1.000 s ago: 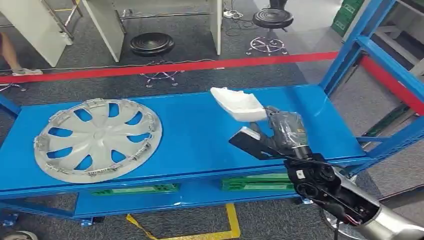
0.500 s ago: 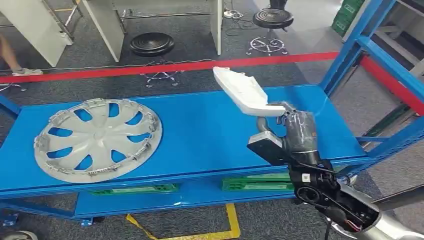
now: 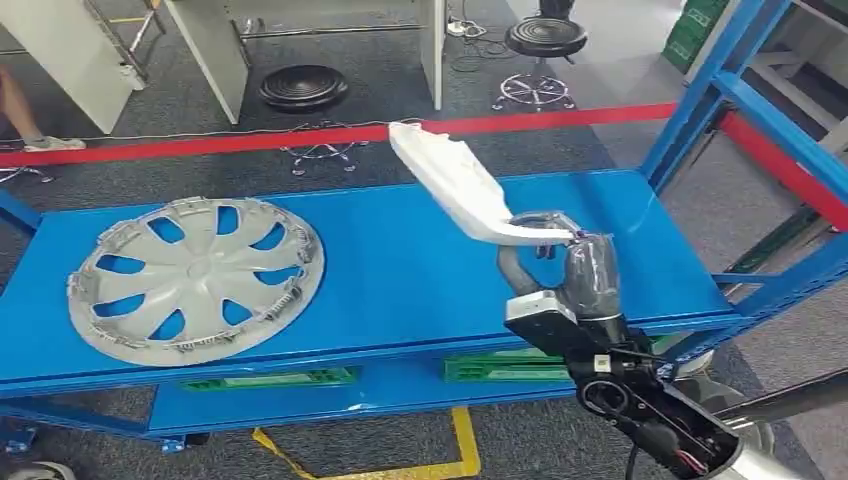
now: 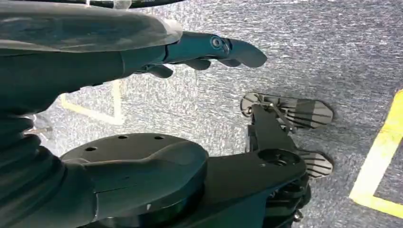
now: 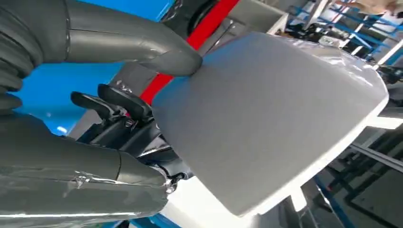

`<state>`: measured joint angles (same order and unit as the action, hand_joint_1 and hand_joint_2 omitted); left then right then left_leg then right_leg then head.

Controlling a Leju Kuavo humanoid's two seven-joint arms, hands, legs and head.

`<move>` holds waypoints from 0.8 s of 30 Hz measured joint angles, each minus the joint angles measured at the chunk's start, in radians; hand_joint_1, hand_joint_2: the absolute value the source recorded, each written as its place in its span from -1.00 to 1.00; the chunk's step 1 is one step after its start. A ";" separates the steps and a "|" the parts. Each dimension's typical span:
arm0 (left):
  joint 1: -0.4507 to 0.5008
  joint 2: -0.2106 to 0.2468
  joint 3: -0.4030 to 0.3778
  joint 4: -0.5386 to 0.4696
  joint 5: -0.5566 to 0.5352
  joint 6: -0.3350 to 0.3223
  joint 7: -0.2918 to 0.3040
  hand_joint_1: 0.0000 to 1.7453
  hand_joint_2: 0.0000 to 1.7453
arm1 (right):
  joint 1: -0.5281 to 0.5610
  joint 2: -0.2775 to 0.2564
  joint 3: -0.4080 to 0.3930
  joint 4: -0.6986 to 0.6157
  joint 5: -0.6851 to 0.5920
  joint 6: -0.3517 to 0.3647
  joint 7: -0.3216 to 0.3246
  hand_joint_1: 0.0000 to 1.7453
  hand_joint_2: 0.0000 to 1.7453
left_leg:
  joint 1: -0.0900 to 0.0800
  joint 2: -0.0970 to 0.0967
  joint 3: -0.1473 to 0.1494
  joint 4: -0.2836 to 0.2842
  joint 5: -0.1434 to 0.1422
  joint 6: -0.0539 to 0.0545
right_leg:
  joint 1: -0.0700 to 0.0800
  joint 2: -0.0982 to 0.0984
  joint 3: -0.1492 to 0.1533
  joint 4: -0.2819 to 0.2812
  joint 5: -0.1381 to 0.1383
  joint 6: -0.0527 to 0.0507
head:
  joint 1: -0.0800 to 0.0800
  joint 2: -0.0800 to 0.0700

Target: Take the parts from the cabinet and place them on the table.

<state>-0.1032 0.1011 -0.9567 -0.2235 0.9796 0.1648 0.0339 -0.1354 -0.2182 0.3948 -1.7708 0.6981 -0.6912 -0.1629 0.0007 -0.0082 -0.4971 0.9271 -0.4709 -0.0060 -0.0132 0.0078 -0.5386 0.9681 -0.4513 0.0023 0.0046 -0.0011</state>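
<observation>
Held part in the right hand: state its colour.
White moulded plastic part, plain and unpatterned; clearest in the head view.

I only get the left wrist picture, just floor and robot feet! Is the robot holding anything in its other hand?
Observer: Yes. The right hand grips a white plastic part, lifted above the blue shelf.
Operator: Is anything else on that shelf?
Observer: A silver wheel cover lies flat at the left end of it.
Operator: And my left hand, does it hold something?
Observer: No. The left hand hangs over the grey floor with its fingers stretched out, holding nothing.
</observation>
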 joint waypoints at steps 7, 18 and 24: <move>0.000 0.000 0.000 0.000 0.000 0.001 0.000 -1.00 1.00 | 0.007 0.023 -0.002 0.000 -0.101 0.000 -0.060 1.00 1.00 | 0.000 0.000 0.000 0.000 0.000 0.000 | 0.000 0.000 0.000 0.000 0.000 0.000 | 0.000 0.000; 0.000 0.000 0.000 0.000 0.004 0.003 0.000 -1.00 1.00 | 0.008 0.032 0.000 0.004 -0.290 0.000 -0.149 1.00 1.00 | 0.000 0.000 0.000 0.000 0.000 0.000 | 0.000 0.000 0.000 0.000 0.000 0.000 | 0.000 0.000; 0.000 0.000 0.000 0.000 0.004 0.003 0.000 -1.00 1.00 | 0.008 0.032 0.002 0.005 -0.339 0.000 -0.163 1.00 1.00 | 0.000 0.000 0.000 0.000 0.000 0.000 | 0.000 0.000 0.000 0.000 0.000 0.000 | 0.000 0.000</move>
<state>-0.1034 0.1011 -0.9567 -0.2235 0.9838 0.1679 0.0339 -0.1276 -0.1862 0.3967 -1.7663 0.3595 -0.6916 -0.3257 0.0007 -0.0082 -0.4972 0.9271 -0.4709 -0.0061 -0.0132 0.0078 -0.5387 0.9681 -0.4514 0.0023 0.0050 -0.0011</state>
